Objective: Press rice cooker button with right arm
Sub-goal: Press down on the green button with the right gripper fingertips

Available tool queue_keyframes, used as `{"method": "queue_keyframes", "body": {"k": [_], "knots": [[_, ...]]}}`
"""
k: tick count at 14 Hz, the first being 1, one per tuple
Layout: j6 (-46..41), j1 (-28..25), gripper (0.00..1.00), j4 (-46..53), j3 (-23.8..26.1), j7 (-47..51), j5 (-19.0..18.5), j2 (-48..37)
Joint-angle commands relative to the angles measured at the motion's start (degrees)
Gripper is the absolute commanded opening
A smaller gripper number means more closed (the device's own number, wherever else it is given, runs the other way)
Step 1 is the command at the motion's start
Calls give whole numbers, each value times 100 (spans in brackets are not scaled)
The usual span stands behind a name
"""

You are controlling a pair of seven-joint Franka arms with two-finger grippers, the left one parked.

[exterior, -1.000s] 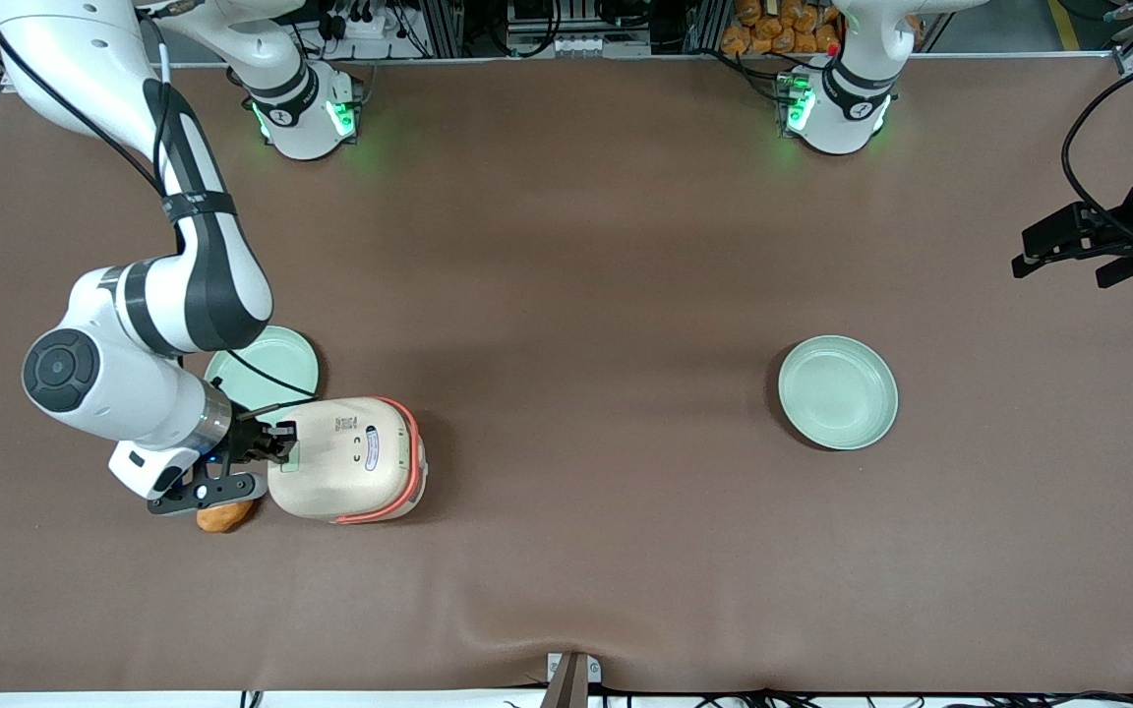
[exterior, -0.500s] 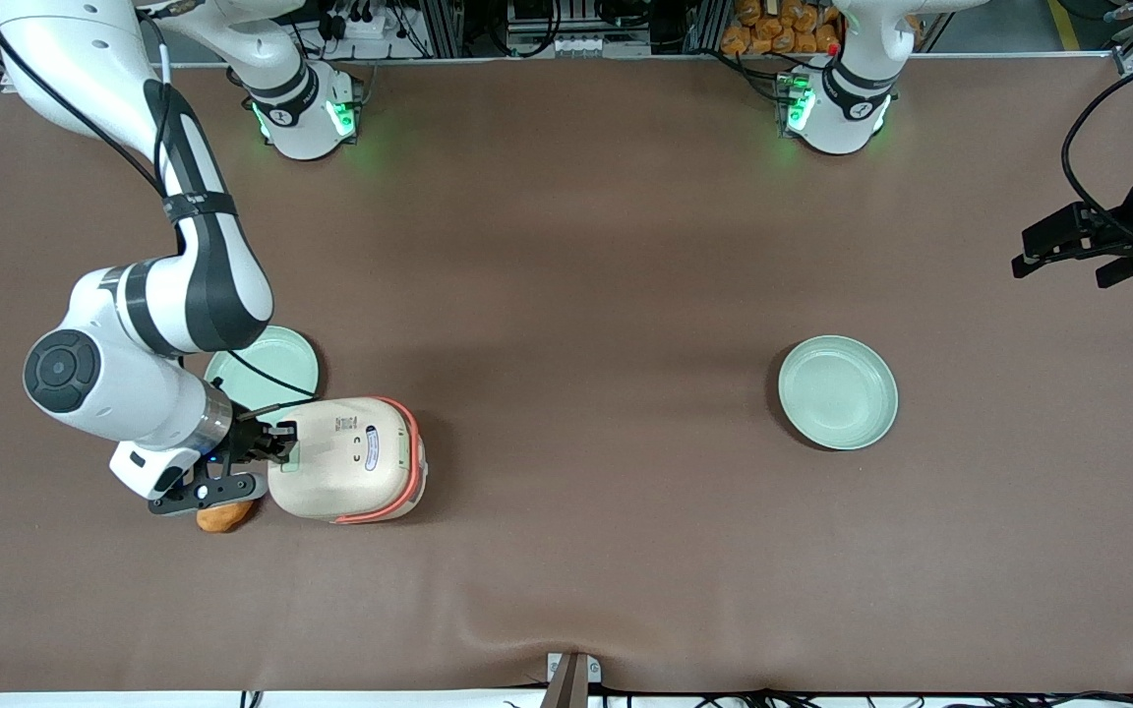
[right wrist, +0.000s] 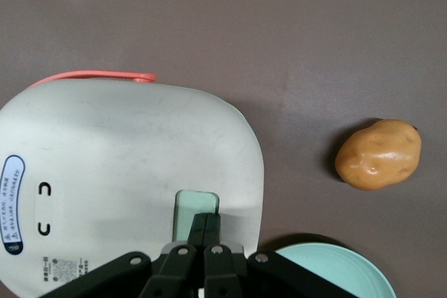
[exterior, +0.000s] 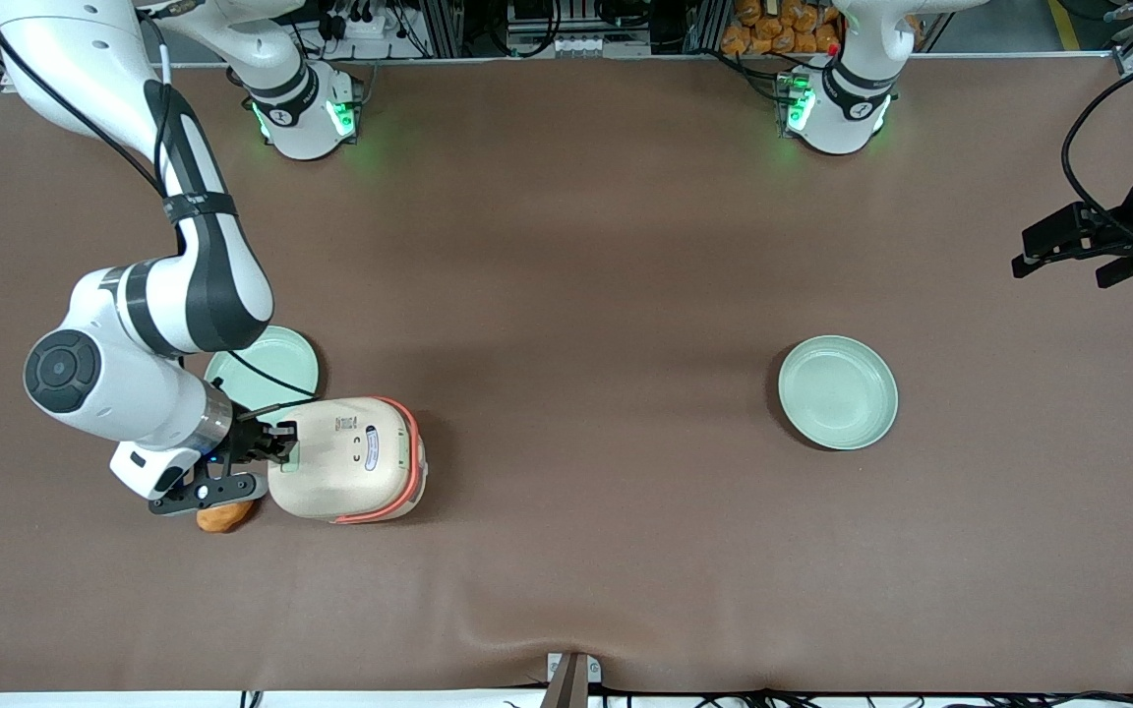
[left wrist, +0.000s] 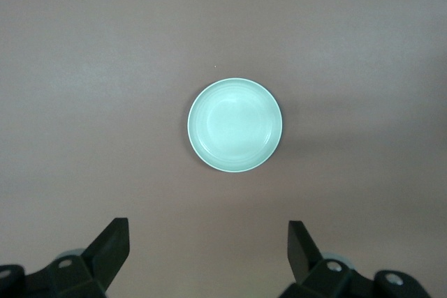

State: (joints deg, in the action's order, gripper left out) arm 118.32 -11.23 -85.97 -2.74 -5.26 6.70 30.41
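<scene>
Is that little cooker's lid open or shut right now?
Shut. The rice cooker's cream lid lies flat over the body, no gap showing. The right arm's hand, fingers together, sits at the button.

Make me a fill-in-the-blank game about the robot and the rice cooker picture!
1. The gripper has its fingers shut, with the tips on the pale green ______ of the rice cooker.
2. The handle band on the rice cooker is coloured ______.
3. The brown lumpy food lying on the table beside the cooker is a ______.
4. The number of round mint-green plates on the table is ______.

Missing words: button; coral-orange; potato; two
</scene>
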Motion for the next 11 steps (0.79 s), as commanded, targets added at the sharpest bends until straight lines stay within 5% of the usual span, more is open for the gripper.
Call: {"method": "queue_keyframes", "body": {"k": [1,11], "knots": [[95,-54,0,27,19,-54,77,343],[86,-90,0,89,19,-10,94,387]]}}
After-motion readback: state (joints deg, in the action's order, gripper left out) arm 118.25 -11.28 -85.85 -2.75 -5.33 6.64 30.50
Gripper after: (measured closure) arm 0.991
